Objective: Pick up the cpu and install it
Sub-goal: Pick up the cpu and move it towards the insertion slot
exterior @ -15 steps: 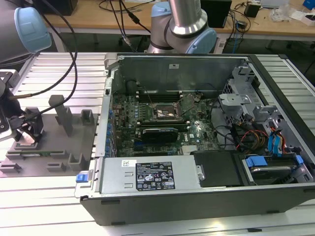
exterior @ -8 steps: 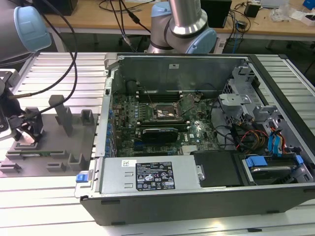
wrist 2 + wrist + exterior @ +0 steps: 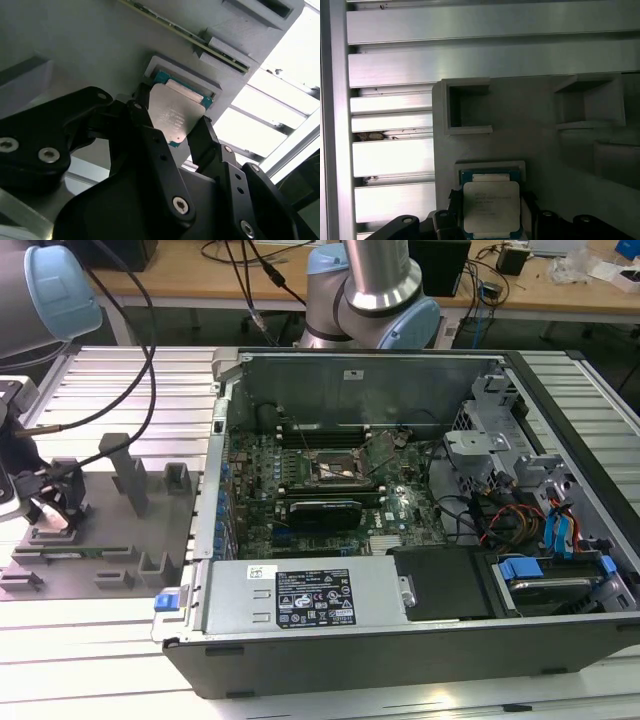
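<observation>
The cpu (image 3: 175,115) (image 3: 491,202), a small square chip with a silvery top and a green rim, lies in a shallow nest on the grey holder plate (image 3: 150,535). In both wrist views my gripper (image 3: 174,122) (image 3: 491,210) straddles it, with the black fingers (image 3: 145,117) set against two opposite edges. In the exterior view the gripper (image 3: 55,505) stands low over the holder plate, at that view's left. The black-framed socket (image 3: 338,468) sits open on the motherboard (image 3: 400,505) inside the computer case, well to the exterior view's right of the gripper.
The open computer case (image 3: 300,660) has tall walls, a power supply (image 3: 310,597) at its front and drive bays (image 3: 545,540) at its right. The holder plate carries upright grey posts (image 3: 130,475) and a thin module (image 3: 185,37) in a slot. Ribbed aluminium table (image 3: 390,165) surrounds everything.
</observation>
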Robot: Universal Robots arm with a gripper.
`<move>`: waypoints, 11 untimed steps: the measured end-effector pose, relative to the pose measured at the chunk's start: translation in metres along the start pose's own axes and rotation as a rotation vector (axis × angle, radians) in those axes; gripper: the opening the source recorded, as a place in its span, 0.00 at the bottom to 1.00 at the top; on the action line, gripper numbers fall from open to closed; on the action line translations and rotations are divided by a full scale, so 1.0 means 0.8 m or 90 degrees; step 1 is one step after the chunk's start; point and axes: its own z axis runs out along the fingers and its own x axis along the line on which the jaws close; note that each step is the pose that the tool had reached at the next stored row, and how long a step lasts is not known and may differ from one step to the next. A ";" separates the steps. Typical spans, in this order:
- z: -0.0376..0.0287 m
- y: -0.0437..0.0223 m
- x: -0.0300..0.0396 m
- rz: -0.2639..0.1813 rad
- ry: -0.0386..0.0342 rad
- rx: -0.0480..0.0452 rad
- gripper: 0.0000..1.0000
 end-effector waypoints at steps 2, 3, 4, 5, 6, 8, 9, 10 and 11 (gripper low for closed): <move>-0.0002 0.0000 0.0001 0.000 0.0001 0.0001 0.55; -0.0003 0.0000 0.0000 0.000 0.0001 0.0001 0.55; -0.0002 0.0000 0.0000 0.000 0.0001 0.0001 0.55; -0.0002 0.0000 0.0000 0.000 0.0000 0.0001 0.55; -0.0003 0.0000 0.0000 0.000 0.0001 0.0001 0.55; -0.0003 0.0000 0.0000 0.000 0.0001 0.0001 0.55; -0.0005 0.0000 0.0000 0.000 0.0001 0.0001 0.55; -0.0017 0.0000 0.0001 0.000 0.0004 0.0003 0.55; -0.0032 0.0000 0.0000 0.000 0.0003 0.0002 0.55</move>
